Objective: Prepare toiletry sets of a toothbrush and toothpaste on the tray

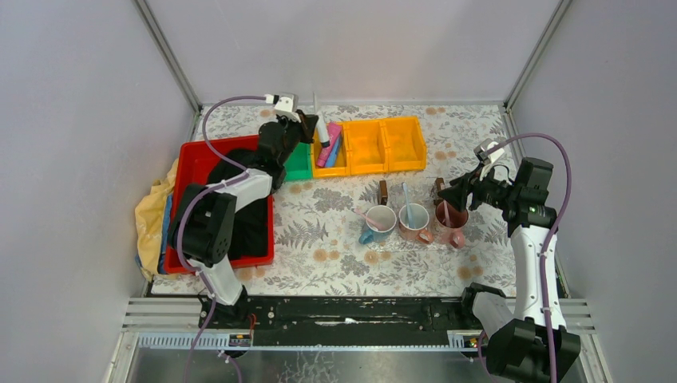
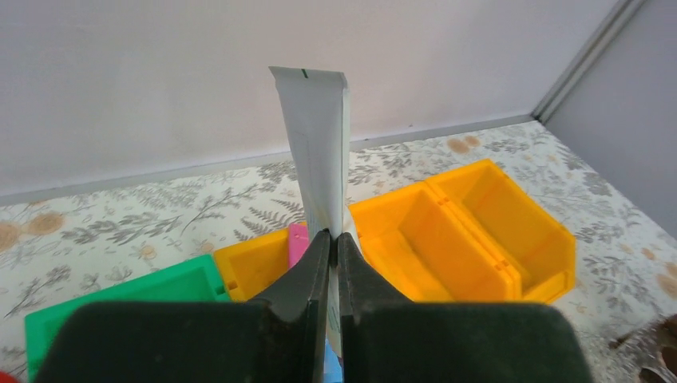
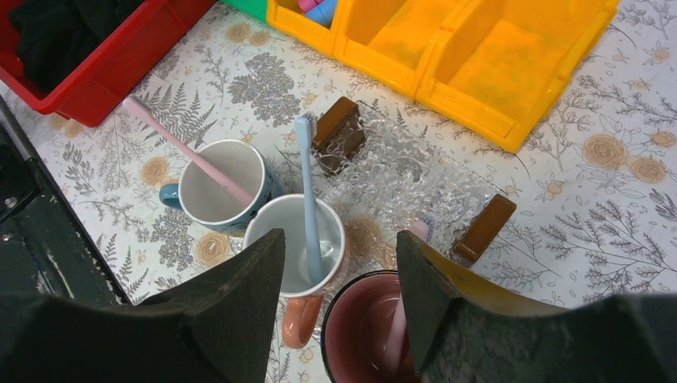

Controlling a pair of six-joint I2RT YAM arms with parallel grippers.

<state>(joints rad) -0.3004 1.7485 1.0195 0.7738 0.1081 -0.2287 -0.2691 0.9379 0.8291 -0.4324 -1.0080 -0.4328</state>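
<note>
**A:** What sits closest to the lens on the left wrist?

**B:** The left end effector (image 2: pixel 335 247). Its two black fingers (image 2: pixel 307 271) are pinched almost together on the white toothpaste tube (image 2: pixel 319 144). The tube stands upright, long axis vertical and crimped end on top, above the leftmost yellow bin (image 2: pixel 255 263).

**A:** And the other tubes?

**B:** A magenta tube (image 1: pixel 329 137) and a blue tube (image 1: pixel 334 150) lie side by side in that same bin (the wrist views catch only slivers of them).

**A:** So which way must the white one travel?

**B:** My guess is rightward and back toward the near edge. Three mugs stand in a row in the middle of the tabletop (image 1: pixel 335 231), well apart from the bins, on what looks like a clear tray (image 3: pixel 423 175). From the left:
- a blue mug (image 3: pixel 209 195), with the pink toothbrush (image 3: pixel 184 152) leaning out to the left;
- a pale mug (image 3: pixel 275 214), holding the light blue toothbrush (image 3: pixel 307 191);
- a maroon mug (image 3: pixel 359 335), holding the whitish-pink toothbrush (image 1: pixel 445 212).

**A:** Is there toothpaste in any of them?

**B:** None that I can see.

**A:** Which arm is nearer the mugs?

**B:** The right one, plainly. The right end effector (image 3: pixel 339 239) hovers near the maroon mug, fingers partly open and holding nothing. The left arm has the tube, though, so it faces the long reach or a handover. Upright as it is, the tube must still be carried over to drop into a mug's mouth.
</note>
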